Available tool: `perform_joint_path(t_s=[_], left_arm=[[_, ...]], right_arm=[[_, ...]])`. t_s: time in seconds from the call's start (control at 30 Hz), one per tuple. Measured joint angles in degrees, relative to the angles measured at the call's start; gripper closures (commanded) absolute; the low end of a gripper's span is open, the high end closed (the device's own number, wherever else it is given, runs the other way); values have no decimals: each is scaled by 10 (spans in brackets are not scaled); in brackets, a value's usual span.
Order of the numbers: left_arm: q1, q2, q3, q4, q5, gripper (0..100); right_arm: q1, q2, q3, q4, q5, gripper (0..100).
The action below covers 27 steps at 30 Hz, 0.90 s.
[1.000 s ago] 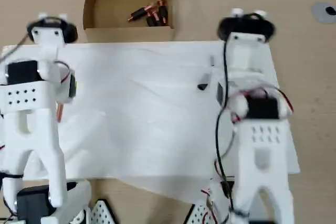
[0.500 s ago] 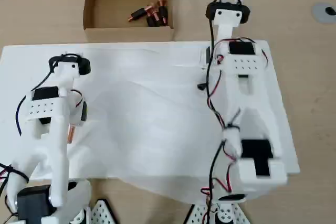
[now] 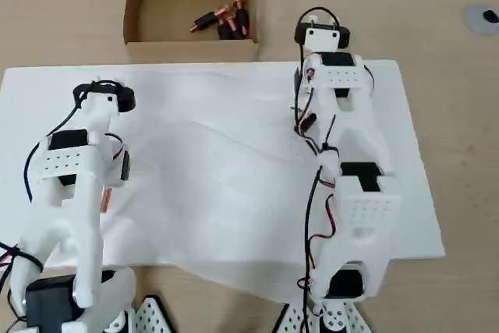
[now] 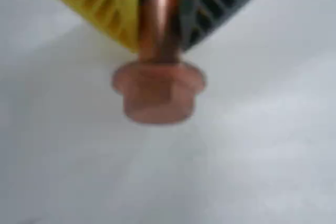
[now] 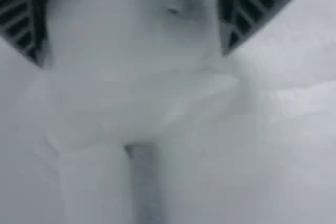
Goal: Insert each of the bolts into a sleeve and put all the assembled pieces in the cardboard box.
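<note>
left gripper (image 4: 157,45): fingers (image 4: 105,9) clamped on shank of copper flange-head bolt (image 4: 157,95), head hanging low over crumpled white cloth (image 3: 218,177), roughly 8 o'clock on it. right gripper (image 5: 134,45): fingers spread wide, nothing between, up at 1 o'clock by what looks like small black sleeve (image 3: 306,124). brown cardboard box (image 3: 140,5) at 11 o'clock, few assembled copper-and-black pieces (image 3: 224,19) inside. my guess: step = fetching sleeve. next needs right closing on it, then lining bore up with bolt.
</note>
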Motion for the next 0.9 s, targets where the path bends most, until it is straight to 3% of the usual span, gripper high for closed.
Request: perform_joint_path(t_s=[0.13, 0.33, 0.77, 0.9], left_arm=[[0, 0, 0, 0, 0, 988], [0, 0, 1, 0, 0, 988], [0, 0, 1, 0, 0, 988], [0, 0, 1, 0, 0, 988]], right_arm=[[0, 38, -65, 51, 0, 769], [2, 76, -135, 111, 0, 988], [-8, 105, -207, 201, 3, 986], [-20, 108, -264, 265, 49, 932]])
